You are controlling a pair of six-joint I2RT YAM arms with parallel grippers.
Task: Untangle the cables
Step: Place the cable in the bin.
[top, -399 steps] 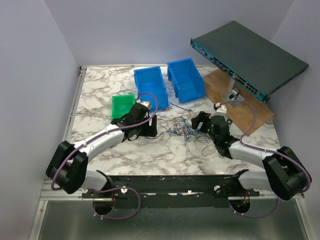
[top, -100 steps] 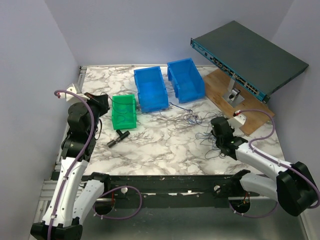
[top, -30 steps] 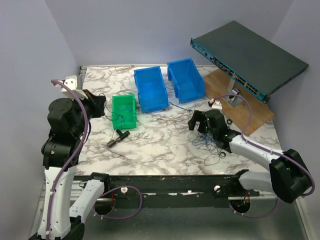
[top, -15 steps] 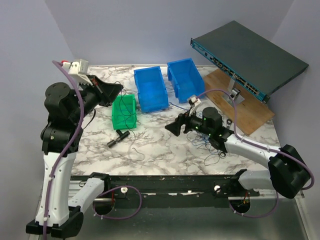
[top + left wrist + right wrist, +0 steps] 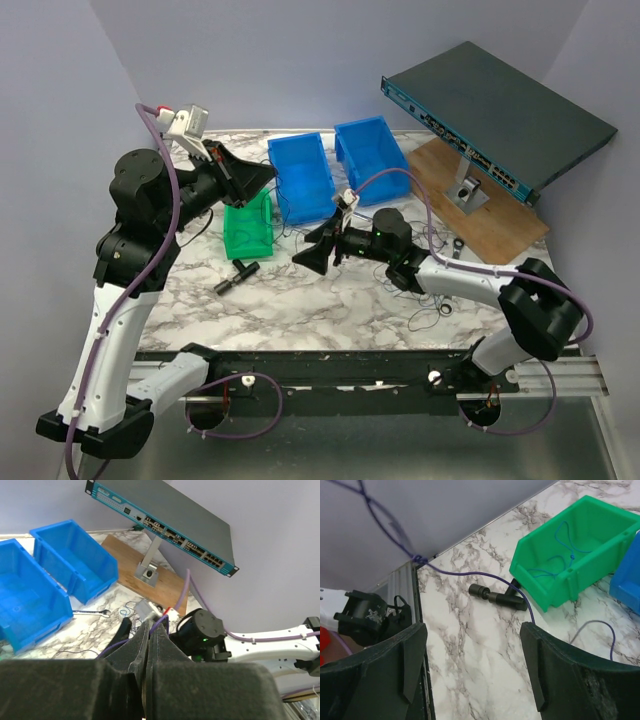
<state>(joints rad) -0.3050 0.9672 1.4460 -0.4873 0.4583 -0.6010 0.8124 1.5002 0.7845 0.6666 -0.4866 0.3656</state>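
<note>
Left tool (image 5: 262,178) is closed, fingers pressed flat together in the left wrist view (image 5: 150,627). It is raised above the green bin (image 5: 248,225). Can't tell whether a wire is pinched in it.

Right tool (image 5: 312,250) is open, jaws wide with nothing between them (image 5: 472,630). It hovers over the worktop (image 5: 300,305), just right of the green bin and in front of the blue bins (image 5: 300,180).

The cables are split up:
- A loose curly tangle (image 5: 430,305) lies on the worktop beside the right forearm.
- A blue strand (image 5: 559,555) lies inside the green bin.
- A long strand (image 5: 470,574) runs from upper left, passing the black T-shaped part (image 5: 497,598).
</note>
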